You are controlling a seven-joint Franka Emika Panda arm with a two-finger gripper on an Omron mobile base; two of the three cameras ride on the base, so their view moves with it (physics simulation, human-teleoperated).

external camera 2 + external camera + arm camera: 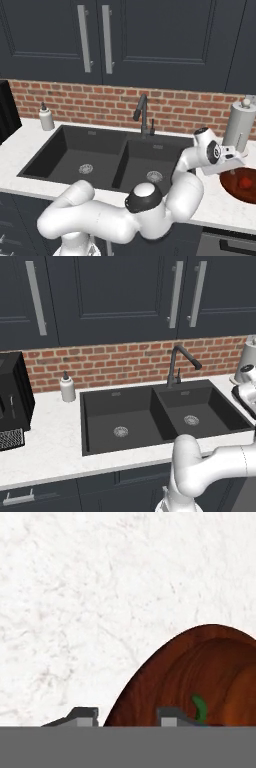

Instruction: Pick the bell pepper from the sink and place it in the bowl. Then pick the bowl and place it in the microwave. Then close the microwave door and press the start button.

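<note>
The reddish-brown bowl (239, 189) sits on the white counter to the right of the black double sink (65, 150). The red bell pepper (245, 182) lies inside the bowl, and its green stem (200, 707) pokes up in the hand view. My gripper (127, 716) hangs just above the bowl's far-left rim, open. One fingertip (82, 714) is over bare counter and the other (172, 714) is over the bowl's inside. Nothing is held between them. The hand (222, 155) reaches out past the sink's right basin. The microwave and its door are out of view.
A thin black faucet (176, 363) arches behind the sink (150, 416). A paper towel roll (239, 127) stands just behind the bowl. A soap dispenser (67, 388) and a black appliance (12, 398) stand on the counter to the left. Dark cabinets hang above.
</note>
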